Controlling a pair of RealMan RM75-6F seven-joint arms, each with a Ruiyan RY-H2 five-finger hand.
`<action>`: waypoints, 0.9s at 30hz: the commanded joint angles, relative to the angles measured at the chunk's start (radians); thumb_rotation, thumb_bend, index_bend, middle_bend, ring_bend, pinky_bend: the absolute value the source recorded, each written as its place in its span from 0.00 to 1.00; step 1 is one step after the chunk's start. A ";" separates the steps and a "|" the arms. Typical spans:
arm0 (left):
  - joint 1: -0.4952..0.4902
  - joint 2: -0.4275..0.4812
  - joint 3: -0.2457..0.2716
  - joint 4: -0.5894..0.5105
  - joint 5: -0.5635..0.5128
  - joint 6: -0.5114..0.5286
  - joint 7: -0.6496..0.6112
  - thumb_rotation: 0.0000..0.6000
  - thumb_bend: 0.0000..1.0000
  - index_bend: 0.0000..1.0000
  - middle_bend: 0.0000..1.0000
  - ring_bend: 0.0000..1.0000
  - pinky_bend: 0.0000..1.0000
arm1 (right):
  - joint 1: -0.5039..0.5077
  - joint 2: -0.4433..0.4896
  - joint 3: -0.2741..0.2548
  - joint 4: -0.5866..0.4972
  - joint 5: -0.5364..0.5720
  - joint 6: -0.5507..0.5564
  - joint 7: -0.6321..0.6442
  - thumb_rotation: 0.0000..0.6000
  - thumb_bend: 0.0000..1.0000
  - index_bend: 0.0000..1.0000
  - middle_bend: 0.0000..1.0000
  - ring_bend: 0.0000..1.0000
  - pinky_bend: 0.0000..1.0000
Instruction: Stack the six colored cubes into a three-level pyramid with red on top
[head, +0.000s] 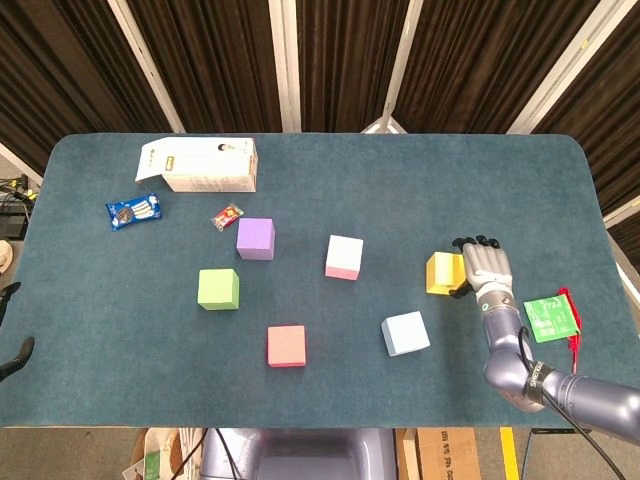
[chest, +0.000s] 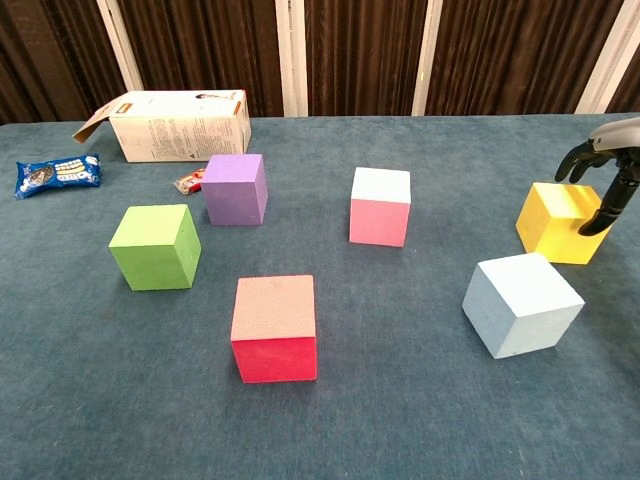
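Dark curtains hung behind a blue-green table (head: 420, 190) with six cubes spread apart, none stacked. The right hand (head: 482, 267) sat at the right side of the yellow cube (head: 443, 272), fingers spread and curled over the cube's far right edge, thumb down its near right side; whether it actually touched or gripped the cube could not be told. In the chest view the hand (chest: 603, 175) was cut off by the right edge. The red cube (head: 286, 345) lay well apart to the left near the front edge, the light blue cube (head: 405, 333) between it and the hand. The pink cube (head: 344, 257) sat mid-table, the purple cube (head: 255, 238) and green cube (head: 218, 289) further left. A white box (head: 200, 165), a blue snack packet (head: 134, 211) and a small red wrapper (head: 227, 215) lay at the back left. The left hand was out of the chest view, its fingers just showing at the left edge of the head view.
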 joint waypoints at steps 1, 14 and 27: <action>-0.001 -0.002 0.000 0.000 -0.002 -0.002 0.002 1.00 0.42 0.14 0.00 0.00 0.00 | 0.004 -0.007 -0.002 0.006 0.000 0.007 -0.004 1.00 0.20 0.24 0.20 0.04 0.00; -0.007 -0.010 -0.004 0.000 -0.020 -0.011 0.018 1.00 0.42 0.14 0.00 0.00 0.00 | 0.016 -0.036 0.004 0.022 0.014 0.039 -0.023 1.00 0.20 0.28 0.28 0.12 0.00; -0.010 -0.015 -0.003 -0.002 -0.025 -0.014 0.025 1.00 0.42 0.14 0.00 0.00 0.00 | 0.018 -0.047 0.012 0.024 0.021 0.052 -0.033 1.00 0.21 0.35 0.30 0.14 0.00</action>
